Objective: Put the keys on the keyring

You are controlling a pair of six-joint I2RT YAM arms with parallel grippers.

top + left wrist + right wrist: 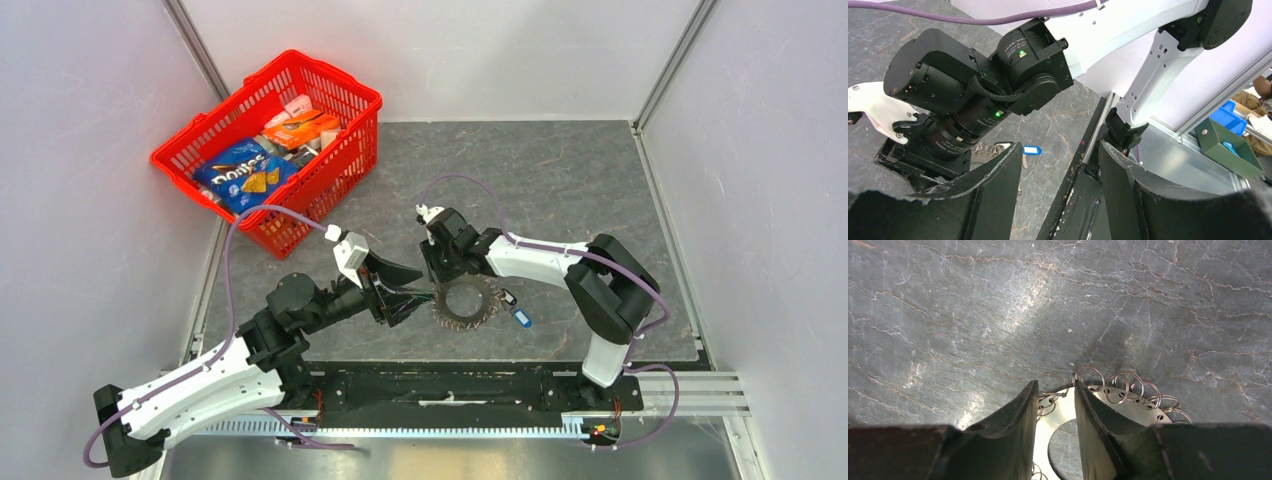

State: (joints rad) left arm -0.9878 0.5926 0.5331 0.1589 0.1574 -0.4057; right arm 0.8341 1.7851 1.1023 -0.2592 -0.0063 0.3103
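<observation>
The keyring lies like a toothed silvery wheel on the grey mat, with a blue-headed key (520, 319) just to its right. My right gripper (446, 277) points down over the wheel's far-left rim. In the right wrist view its jaws (1055, 388) stand a little apart over a flat holed metal ring plate (1108, 407), the keyring, edged with small split rings (1120, 386). One small ring sits in the gap. My left gripper (424, 286) is held high just left of the wheel, open and empty (1060, 146). The blue-headed key (1031, 149) shows beyond its left finger.
A red basket (222, 105) with snack packs stands at the back left, partly off the mat. The black base rail (460, 385) runs along the near edge. The right arm's wrist (973, 100) fills the space right in front of my left gripper. White walls close in both sides.
</observation>
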